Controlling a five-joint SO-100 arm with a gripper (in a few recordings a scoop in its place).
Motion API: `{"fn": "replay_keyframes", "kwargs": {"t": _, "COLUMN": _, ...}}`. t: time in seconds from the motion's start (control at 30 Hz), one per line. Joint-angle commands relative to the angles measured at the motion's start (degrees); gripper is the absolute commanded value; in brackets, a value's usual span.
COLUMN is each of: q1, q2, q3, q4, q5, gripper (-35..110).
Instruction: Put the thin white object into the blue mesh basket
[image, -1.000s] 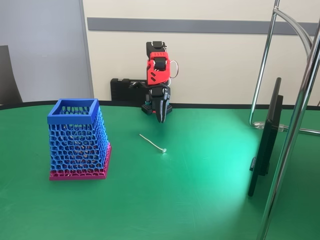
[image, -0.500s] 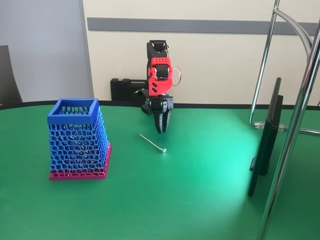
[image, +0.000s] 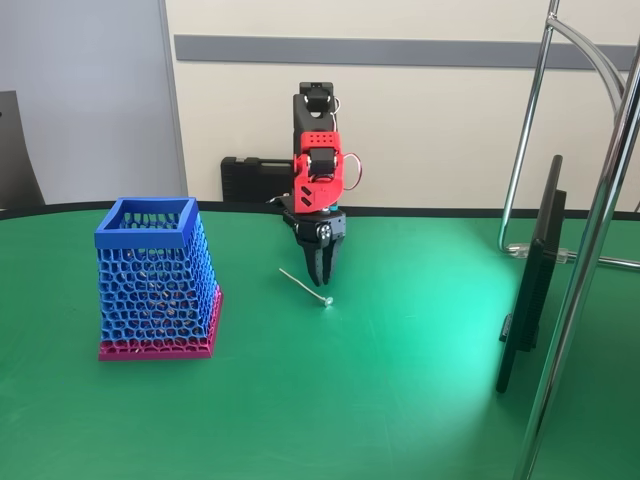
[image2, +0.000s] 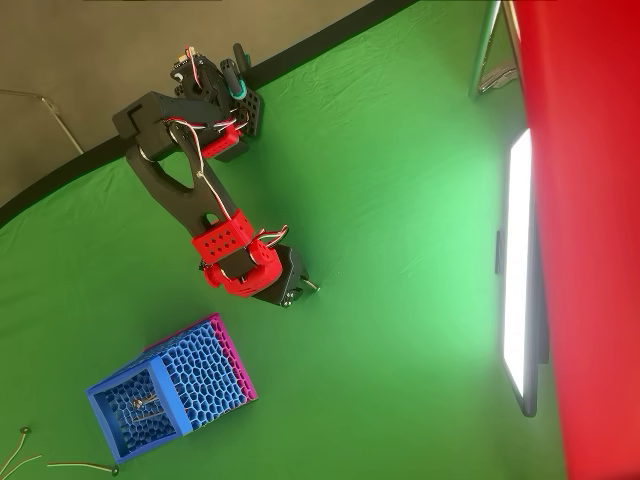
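right now the gripper (image: 322, 276) points down at the green table (image: 400, 380), its two dark fingers slightly apart with a narrow gap between the tips and nothing held. the thin white object (image: 304, 286) lies flat on the cloth just below and beside those tips; in the fixed view its long axis runs on a slant, from an upper-left bare end down to the small knob at the lower right, and the fingertips hang over the stretch nearer the knob. whether they touch the stick i cannot tell. in the overhead view the wrist covers most of it, and a short pale end pokes out beside the gripper (image2: 290, 292). the blue mesh basket (image: 152, 280) stands upright well apart to the left in the fixed view, mouth open upward. as i judge it, the grasp turns on the fingers straddling the stick across its slanted length, not along it, then dropping straight down.
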Motion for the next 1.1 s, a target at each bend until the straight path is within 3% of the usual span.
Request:
{"fn": "replay_keyframes", "kwargs": {"t": 0.0, "q1": 0.09, "q2": -1.32, "q3": -3.34, "q4": 0.53, "q5": 0.26, "gripper": 13}}
{"fn": "replay_keyframes", "kwargs": {"t": 1.07, "q1": -1.93, "q2": -10.46, "q3": -10.72, "q4": 2.81, "q5": 1.76, "gripper": 9}}
